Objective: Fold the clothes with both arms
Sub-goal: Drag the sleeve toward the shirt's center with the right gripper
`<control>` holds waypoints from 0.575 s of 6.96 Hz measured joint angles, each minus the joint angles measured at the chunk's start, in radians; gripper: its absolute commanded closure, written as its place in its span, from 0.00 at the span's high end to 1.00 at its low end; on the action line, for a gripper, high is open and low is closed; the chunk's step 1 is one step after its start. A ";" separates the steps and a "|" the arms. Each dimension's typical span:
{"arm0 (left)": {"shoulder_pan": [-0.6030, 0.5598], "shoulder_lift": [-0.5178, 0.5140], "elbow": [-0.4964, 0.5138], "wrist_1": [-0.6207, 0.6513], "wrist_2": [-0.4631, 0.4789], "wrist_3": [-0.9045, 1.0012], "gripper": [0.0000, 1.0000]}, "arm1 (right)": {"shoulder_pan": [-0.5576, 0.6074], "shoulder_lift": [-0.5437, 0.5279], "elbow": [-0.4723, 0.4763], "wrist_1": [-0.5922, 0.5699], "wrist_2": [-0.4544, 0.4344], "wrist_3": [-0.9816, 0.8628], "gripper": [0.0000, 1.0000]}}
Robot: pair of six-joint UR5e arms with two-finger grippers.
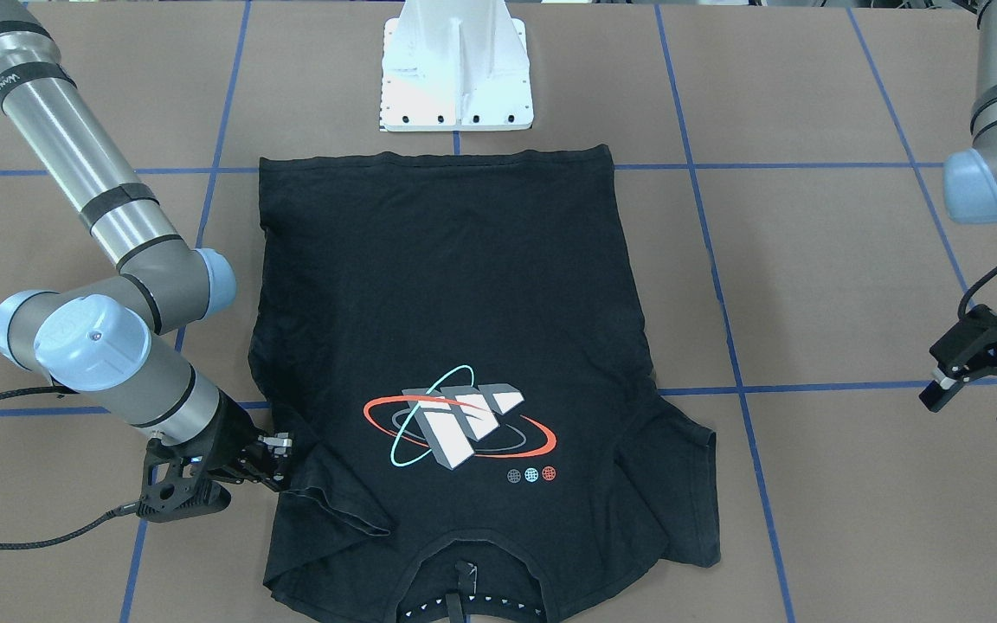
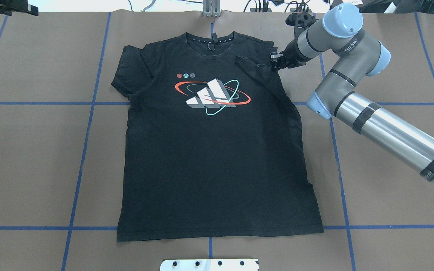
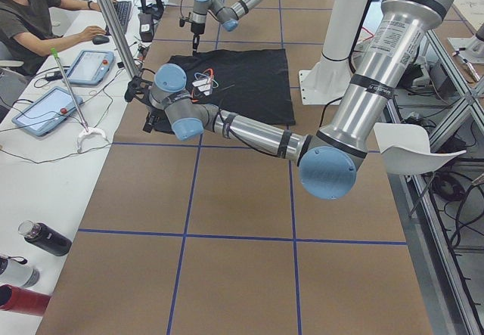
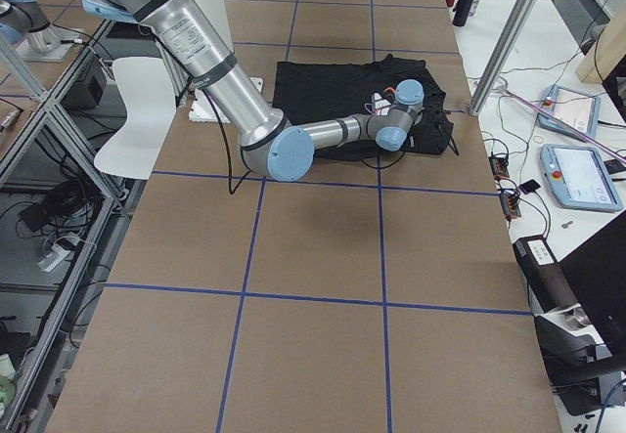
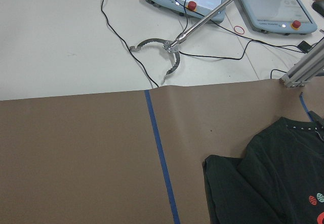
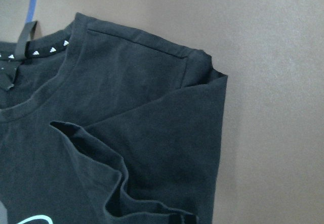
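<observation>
T-shirt lies flat mid-counter, logo up, collar toward the overhead view's top, its upper-right sleeve folded inward. Right tool touches that shoulder; it pinches the cloth. Left tool, spread, hangs well apart.

One camera looks down from behind the white base. One faces it from across the surface. Two look along from the left and right ends. Two sit close on the wrists. All see the T-shirt.
</observation>
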 measured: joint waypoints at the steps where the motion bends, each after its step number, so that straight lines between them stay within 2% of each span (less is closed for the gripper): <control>1: 0.000 0.001 0.001 0.000 0.000 0.000 1.00 | 0.002 0.000 0.025 0.000 0.011 0.001 0.00; 4: 0.000 0.004 0.001 0.000 0.000 0.000 1.00 | -0.046 -0.015 0.114 -0.004 0.019 0.002 0.00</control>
